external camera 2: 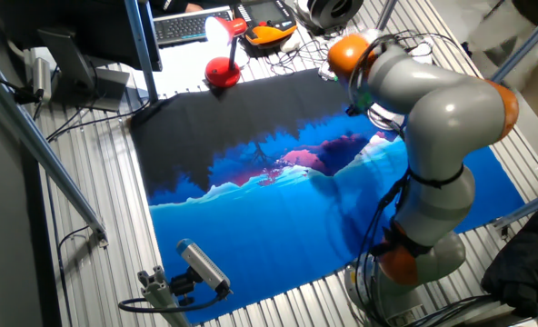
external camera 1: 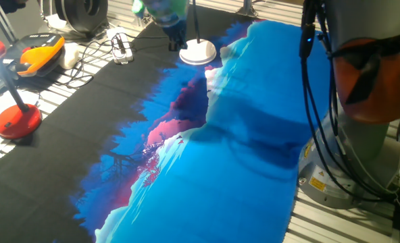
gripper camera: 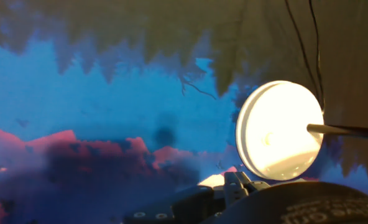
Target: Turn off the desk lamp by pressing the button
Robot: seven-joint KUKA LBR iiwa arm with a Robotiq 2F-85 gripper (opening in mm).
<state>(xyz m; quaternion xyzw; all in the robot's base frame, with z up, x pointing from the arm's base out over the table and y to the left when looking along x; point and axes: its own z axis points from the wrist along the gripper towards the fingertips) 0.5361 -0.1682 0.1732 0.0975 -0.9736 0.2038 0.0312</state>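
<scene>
The desk lamp's flat round white disc base (external camera 1: 198, 53) stands at the far edge of the blue and black cloth, with its thin dark pole (external camera 1: 194, 20) rising from it. My gripper (external camera 1: 174, 39) hangs just left of the base, well above the cloth and blurred. In the hand view the base (gripper camera: 280, 130) glows brightly at the right, and the pole (gripper camera: 345, 130) runs off to the right. Only dark gripper parts (gripper camera: 234, 193) show at the bottom edge there, with no fingertips in sight. In the other fixed view the arm (external camera 2: 433, 118) hides part of the lamp.
A red round-based lamp (external camera 1: 17, 121) with a black stem stands at the left, lit (external camera 2: 222, 71). An orange and black device (external camera 1: 41, 54) and cables (external camera 1: 112, 47) lie at the back left. The arm's base (external camera 1: 362, 101) and hanging cables stand at the right.
</scene>
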